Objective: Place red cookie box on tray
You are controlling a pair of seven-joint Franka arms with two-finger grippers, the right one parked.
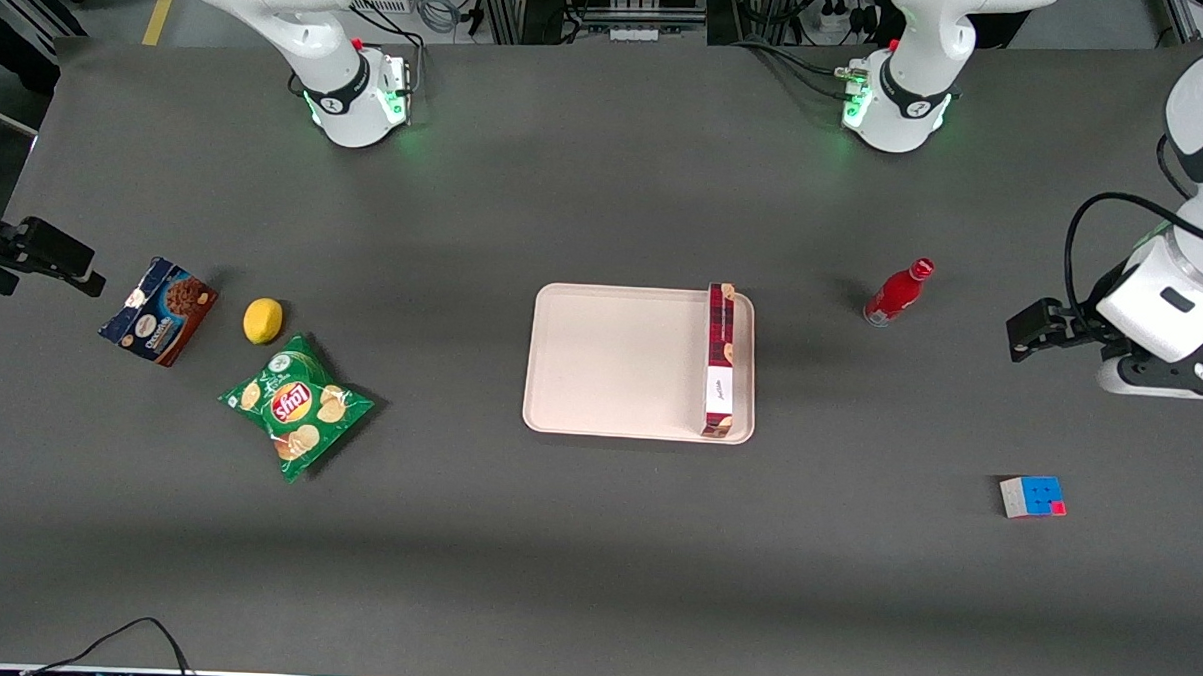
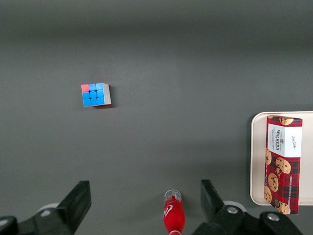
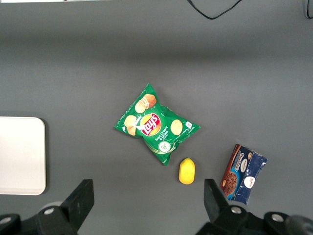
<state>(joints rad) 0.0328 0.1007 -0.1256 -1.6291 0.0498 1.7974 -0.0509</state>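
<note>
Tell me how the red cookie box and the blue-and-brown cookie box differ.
The red cookie box is long, slim and plaid; the blue-and-brown cookie box is shorter and wider. The red one rests on the tray, the blue one on the bare table. Both show cookie pictures. The gripper hangs open, holding neither.

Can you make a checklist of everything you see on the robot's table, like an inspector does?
Surface: dark grey table, flat, no spills seen.
Job's things: red cookie box lies on the tray, along the tray's edge toward the working arm's end.
Clutter: red bottle and cube toward the working arm's end; chips bag, lemon and blue cookie box toward the parked arm's end.
Grippers: gripper hangs high above the table near the red bottle, jaws open, holding nothing.
Cables: black cable on the working arm; a loose loop at the table's near edge.
Surroundings: racks and wiring past the arm bases.
</note>
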